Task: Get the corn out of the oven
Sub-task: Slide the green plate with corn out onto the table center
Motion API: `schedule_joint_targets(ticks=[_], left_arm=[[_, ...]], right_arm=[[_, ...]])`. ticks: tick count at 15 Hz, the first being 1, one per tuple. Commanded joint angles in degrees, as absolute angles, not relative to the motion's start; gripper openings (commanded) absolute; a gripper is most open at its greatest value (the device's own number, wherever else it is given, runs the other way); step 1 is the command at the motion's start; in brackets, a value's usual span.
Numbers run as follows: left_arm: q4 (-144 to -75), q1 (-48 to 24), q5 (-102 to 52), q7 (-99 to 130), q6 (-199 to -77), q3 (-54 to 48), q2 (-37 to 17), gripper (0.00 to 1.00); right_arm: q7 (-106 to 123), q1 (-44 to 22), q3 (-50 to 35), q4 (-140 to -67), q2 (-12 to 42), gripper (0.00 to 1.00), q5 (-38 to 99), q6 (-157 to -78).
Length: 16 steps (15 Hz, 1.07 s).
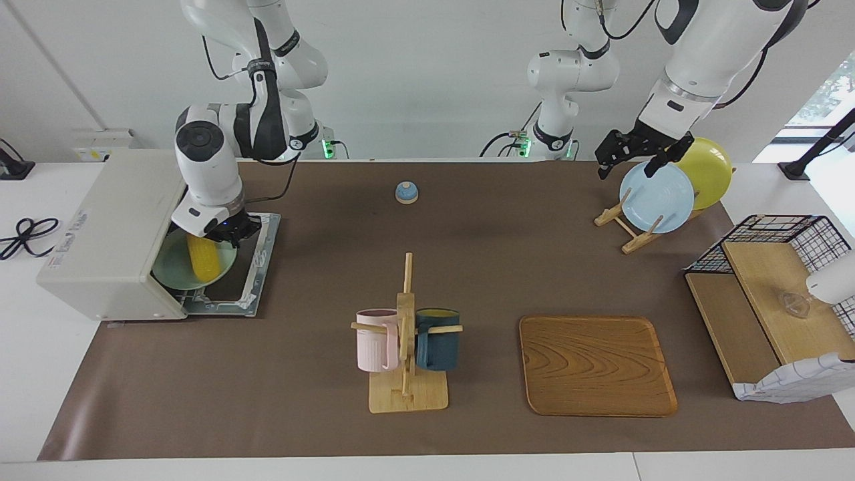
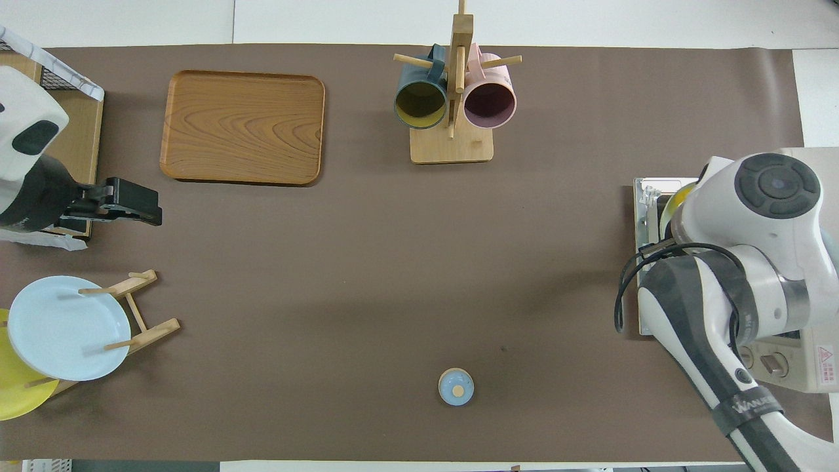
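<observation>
Right gripper (image 1: 224,235) clenched on the green plate (image 1: 175,272) carrying the corn (image 1: 203,258), at the oven (image 1: 110,230) mouth over its lowered door; left gripper (image 1: 634,155) waited with fingers released over the plate rack (image 1: 624,227).

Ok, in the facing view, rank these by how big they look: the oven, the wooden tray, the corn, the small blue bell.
Largest to smallest, as seen:
1. oven
2. wooden tray, which lies closer to the camera, so its true size against the oven is less sure
3. corn, partly covered by the right gripper
4. blue bell
</observation>
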State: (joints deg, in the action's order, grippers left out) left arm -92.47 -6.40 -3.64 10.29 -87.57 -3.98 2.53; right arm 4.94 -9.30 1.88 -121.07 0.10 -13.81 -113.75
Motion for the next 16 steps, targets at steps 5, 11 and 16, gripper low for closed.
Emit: schedule_joint_targets(ticks=[5, 11, 16], left_arm=[[-93.0, -6.3, -2.9, 10.0, -88.8, -4.2, 3.1, 1.00], [-93.2, -6.3, -3.0, 10.0, -89.0, -4.3, 3.2, 1.00], [-93.2, -5.9, -3.0, 9.6, -89.1, -4.3, 3.2, 1.00]], right_arm=[[-16.8, -28.2, 1.7, -107.9, 7.6, 0.00, -11.0, -105.5], [-36.6, -39.8, 1.7, -92.7, 22.9, 0.00, -6.4, -105.1], [-44.0, -44.9, 1.4, -93.0, 26.5, 0.00, -5.7, -113.0]])
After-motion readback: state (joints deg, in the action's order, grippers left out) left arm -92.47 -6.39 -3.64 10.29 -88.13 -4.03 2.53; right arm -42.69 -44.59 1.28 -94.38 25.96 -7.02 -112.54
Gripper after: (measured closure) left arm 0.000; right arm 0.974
